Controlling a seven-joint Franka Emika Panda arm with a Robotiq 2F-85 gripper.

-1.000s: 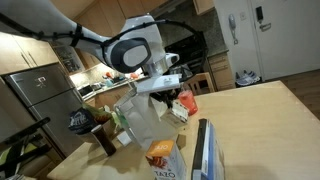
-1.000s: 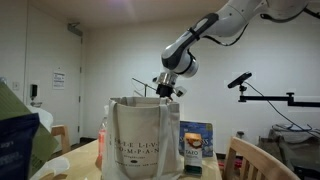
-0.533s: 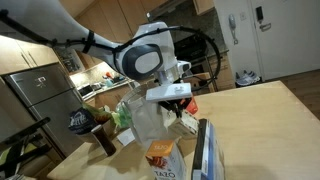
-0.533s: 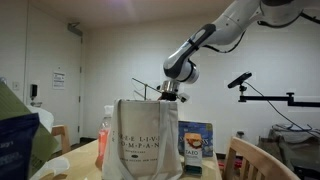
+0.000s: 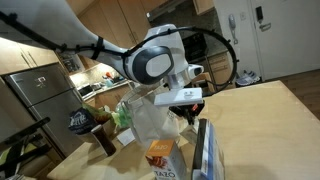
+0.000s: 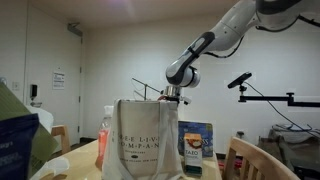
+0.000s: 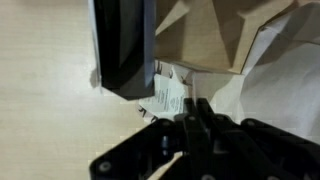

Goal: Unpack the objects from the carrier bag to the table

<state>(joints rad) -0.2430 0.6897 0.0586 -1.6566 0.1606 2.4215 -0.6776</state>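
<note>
Nearest the camera in an exterior view, a small orange carton and a tall flat blue-and-white package stand on the light-wood table, both outside the bag. Just behind them the whitish carrier bag stands upright, with a green leafy bundle beside it. The robot's gripper hangs by the bag's upper edge, above the gap between bag and package. In the wrist view its fingers are pressed together; whether they pinch anything thin cannot be told. Tan cardboard shows beyond them, against crinkled white bag material. Likely risks from here: the closed fingers could snag the bag's rim and drag or topple it, or the wrist could brush the upright package and knock it flat
</note>
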